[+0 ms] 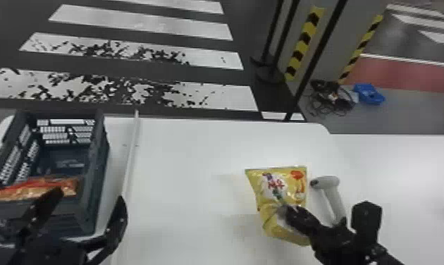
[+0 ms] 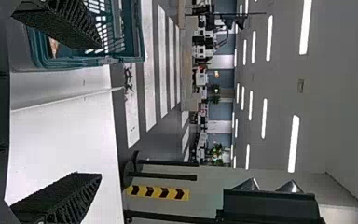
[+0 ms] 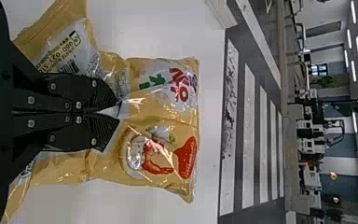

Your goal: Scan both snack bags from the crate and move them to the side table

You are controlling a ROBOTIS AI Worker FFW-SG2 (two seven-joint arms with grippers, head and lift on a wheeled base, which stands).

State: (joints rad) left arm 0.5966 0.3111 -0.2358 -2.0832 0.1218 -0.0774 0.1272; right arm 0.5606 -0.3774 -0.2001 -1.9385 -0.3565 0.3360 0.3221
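"Nearest first: how do the hands stand?"

"The black two-fingered left gripper (image 1: pixel 89 201) is spread wide, holding nothing. The black two-fingered right gripper (image 3: pixel 119 111) has its fingers drawn together, pinching the wrapper of a puffy yellow plastic snack bag (image 1: pixel 284 192)."

"Why pinch it there?"

"Loose film gives a grip without crushing the contents, I'd guess. A printed barcode (image 3: pixel 70 67) faces the wrist, and the pale grey plastic handheld scanner (image 1: pixel 328 183) is just beside the bag, its head towards it. That suggests scanning is the step in hand."

"Is the bag lifted off the white table (image 1: pixel 182 158)?"

"I can't tell."

"And the container?"

"The dark blue-grey slatted plastic crate (image 1: pixel 99 141), over on the left, has an orange-and-red plastic snack bag (image 1: pixel 34 186) inside, towards its near end. Its high walls would probably call for a reach from above."
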